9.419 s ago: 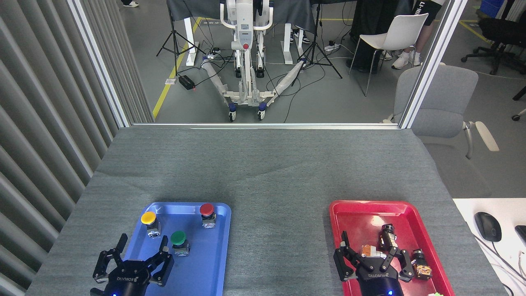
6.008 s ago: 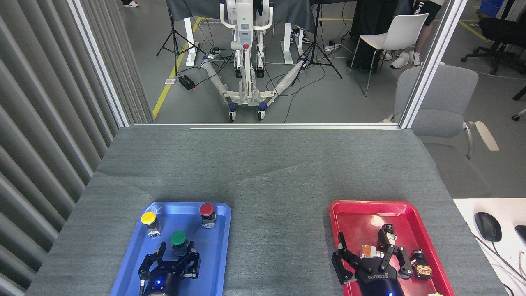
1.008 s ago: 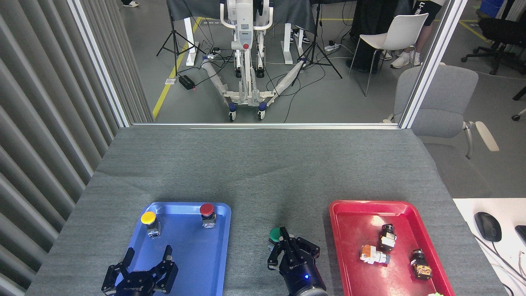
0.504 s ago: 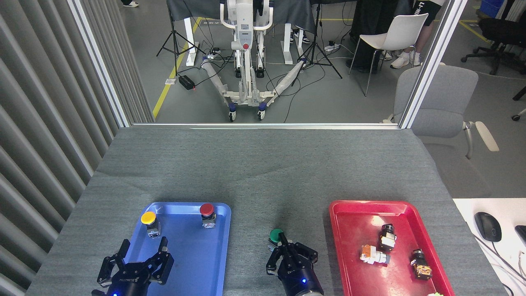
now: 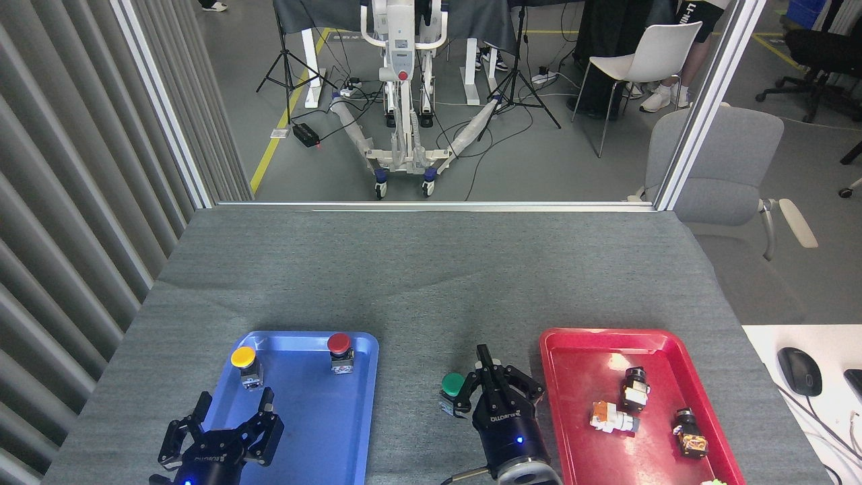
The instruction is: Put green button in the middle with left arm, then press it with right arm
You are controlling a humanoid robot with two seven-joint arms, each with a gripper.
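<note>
The green button stands upright on the plain dark grey cloth, the middle, between the two trays. My right gripper is shut with nothing held, its fingers pressed into one point just right of the green cap and slightly past it. I cannot tell whether it touches the button. My left gripper is open and empty over the near left part of the blue tray.
A yellow button and a red button stand at the back of the blue tray. The red tray on the right holds three small switch parts. A computer mouse lies on a white desk at the far right.
My right gripper's fingertip has moved left from over the red tray to beside the green button. The green button has moved from the blue tray to the cloth between the trays. The left gripper has barely moved.
</note>
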